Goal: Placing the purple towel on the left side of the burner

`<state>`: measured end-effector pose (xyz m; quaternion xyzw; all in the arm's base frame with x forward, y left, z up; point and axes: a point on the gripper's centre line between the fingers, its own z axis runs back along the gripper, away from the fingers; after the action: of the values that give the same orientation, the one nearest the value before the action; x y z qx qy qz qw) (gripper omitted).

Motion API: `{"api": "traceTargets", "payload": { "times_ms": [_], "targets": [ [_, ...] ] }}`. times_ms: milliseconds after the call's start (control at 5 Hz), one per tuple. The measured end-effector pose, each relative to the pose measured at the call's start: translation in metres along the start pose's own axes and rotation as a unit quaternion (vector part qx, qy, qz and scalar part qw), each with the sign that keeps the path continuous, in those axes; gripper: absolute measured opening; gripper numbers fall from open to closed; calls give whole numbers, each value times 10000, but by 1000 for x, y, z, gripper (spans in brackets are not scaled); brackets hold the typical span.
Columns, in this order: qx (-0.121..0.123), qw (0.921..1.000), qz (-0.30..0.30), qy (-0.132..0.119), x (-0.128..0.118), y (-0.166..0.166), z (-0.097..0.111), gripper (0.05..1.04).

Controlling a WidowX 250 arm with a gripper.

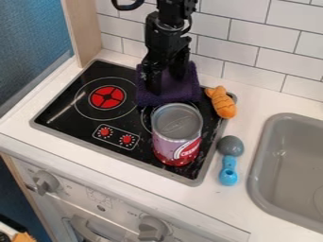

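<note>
Currently, the dark purple cloth towel [146, 99] is laid just behind the purple-and-red cylindrical can [176, 135], on the flat black stovetop [66, 112]. The black two-finger gripper [165, 82] is positioned behind the can, pointed down at the towel, fingers spread apart with purple cloth seen between. Whether cloth is touched can't be confirmed. The round red-centred burner [107, 97] is located left-rear of the can. The orange fish-shaped toy [222, 104] is placed right-rear of the can; the grey-headed, blue-handled utensil [229, 160] is set to its right. The grey rounded sink [284, 172] is found farther right of the can.
</note>
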<state>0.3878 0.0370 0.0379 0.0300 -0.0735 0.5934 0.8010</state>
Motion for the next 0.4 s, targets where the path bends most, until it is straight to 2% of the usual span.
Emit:
{"api": "traceTargets", "payload": {
  "times_ms": [400],
  "targets": [
    [49,10000,24,-33,5,3,-9,1000]
  ]
}}
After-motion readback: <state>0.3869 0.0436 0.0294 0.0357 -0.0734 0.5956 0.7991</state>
